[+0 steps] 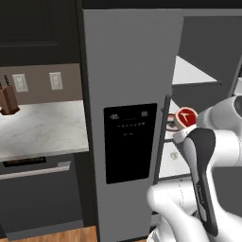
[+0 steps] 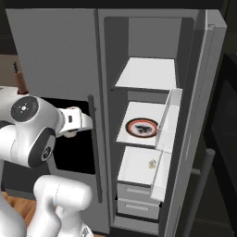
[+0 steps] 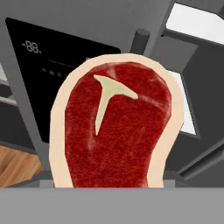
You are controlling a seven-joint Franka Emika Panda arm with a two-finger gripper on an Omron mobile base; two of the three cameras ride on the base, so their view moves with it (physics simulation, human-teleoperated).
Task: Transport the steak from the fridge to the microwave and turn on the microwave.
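The red steak (image 1: 185, 116) with its white T-shaped bone mark hangs in front of the grey fridge (image 1: 127, 66), beside the closed left door's handle. My gripper (image 1: 181, 126) is shut on it from below. In the hand view the steak (image 3: 116, 127) stands upright and close, hiding my fingertips, with the black dispenser panel (image 3: 39, 65) behind it. The fridge's right door (image 2: 210, 92) stands wide open, showing white shelves (image 2: 146, 74). From the right base view my hand (image 2: 76, 121) sits against the left door. A dark appliance front (image 2: 230, 111) shows at the far right; I cannot tell if it is the microwave.
A dark round plate (image 2: 142, 127) lies on the middle fridge shelf, a small item (image 2: 152, 163) on the shelf below, with drawers (image 2: 136, 192) underneath. Left of the fridge are a marble counter (image 1: 42, 127), a knife block (image 1: 7, 101) and a dark dishwasher (image 1: 38, 189).
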